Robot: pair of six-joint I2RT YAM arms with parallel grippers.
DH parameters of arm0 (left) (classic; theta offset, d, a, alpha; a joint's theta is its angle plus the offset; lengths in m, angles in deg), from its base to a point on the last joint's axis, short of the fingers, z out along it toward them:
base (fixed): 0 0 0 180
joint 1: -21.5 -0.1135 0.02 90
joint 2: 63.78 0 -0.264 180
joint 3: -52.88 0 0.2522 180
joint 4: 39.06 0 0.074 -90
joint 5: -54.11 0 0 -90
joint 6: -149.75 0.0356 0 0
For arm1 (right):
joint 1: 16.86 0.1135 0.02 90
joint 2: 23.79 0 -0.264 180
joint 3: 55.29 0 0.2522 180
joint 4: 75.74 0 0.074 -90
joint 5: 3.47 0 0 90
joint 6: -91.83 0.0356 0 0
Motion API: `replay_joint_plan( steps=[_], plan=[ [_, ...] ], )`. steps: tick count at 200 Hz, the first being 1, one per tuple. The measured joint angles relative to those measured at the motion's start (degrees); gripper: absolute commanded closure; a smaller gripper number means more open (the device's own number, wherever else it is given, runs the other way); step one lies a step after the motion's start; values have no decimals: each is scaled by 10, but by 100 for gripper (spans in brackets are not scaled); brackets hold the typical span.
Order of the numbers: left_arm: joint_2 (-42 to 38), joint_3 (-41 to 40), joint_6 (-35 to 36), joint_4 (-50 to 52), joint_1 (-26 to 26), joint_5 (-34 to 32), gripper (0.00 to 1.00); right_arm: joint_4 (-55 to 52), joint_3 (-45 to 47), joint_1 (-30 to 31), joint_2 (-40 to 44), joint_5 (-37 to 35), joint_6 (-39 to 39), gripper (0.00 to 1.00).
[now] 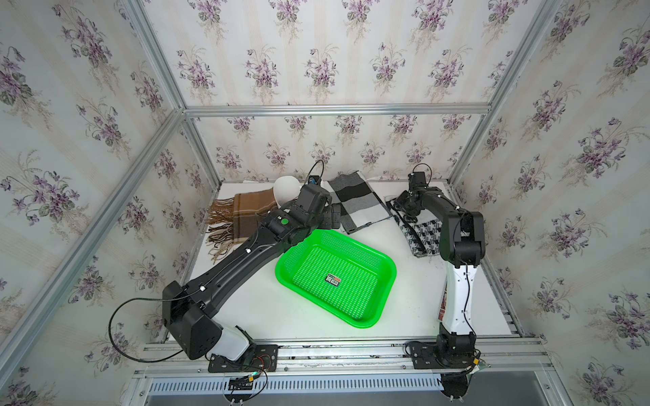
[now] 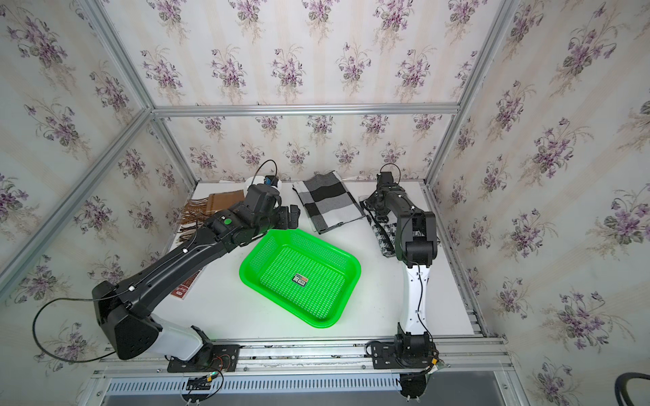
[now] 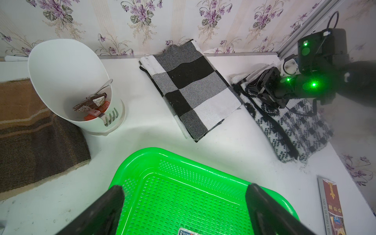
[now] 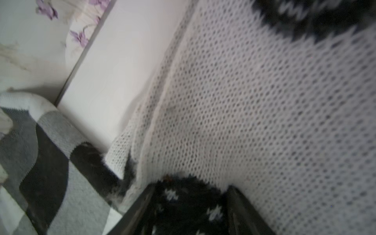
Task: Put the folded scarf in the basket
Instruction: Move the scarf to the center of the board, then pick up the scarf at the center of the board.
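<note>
Though hidden from above | right wrist: right claw (image 4: 190,188) straddles knit scarf (image 4: 264,101)

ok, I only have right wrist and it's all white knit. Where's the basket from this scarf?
Observer: The bright green perforated plastic basket sits mid-table. It is nearer the arm bases than the black-and-white knitted scarf, and on that scarf's left.
Operator: Anything between them?
Observer: Only white tabletop. The folded grey, black and white checked scarf lies further back, beside the knitted one.
Operator: Left arm in the way?
Observer: Possibly. The left pincer hangs open over the basket's far corner.
</note>
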Motion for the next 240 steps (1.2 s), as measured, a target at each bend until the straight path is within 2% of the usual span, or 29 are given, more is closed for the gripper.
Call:
replay_joint_plan(
  steps=[48, 81, 103, 139, 193, 219, 240],
  plan=[
    [2, -3, 0, -1, 0, 1, 2, 46, 170, 0, 99, -18, -80, 40],
    [2, -8, 0, -2, 0, 3, 2, 86, 246, 3, 144, -24, -113, 40],
    [2, -9, 0, -2, 0, 5, 2, 89, 261, 22, 154, -32, -136, 40],
    [16, -9, -1, -2, 0, 11, 2, 80, 270, 94, 160, -58, -157, 40],
    [29, -8, 0, -5, 0, 22, 5, 97, 350, 178, 214, -92, -160, 38],
    [74, 18, 9, -6, 1, 42, 5, 99, 365, 212, 227, -92, -188, 37],
    [141, 73, 30, -3, 1, 66, 6, 92, 377, 220, 252, -72, -201, 32]
  ],
)
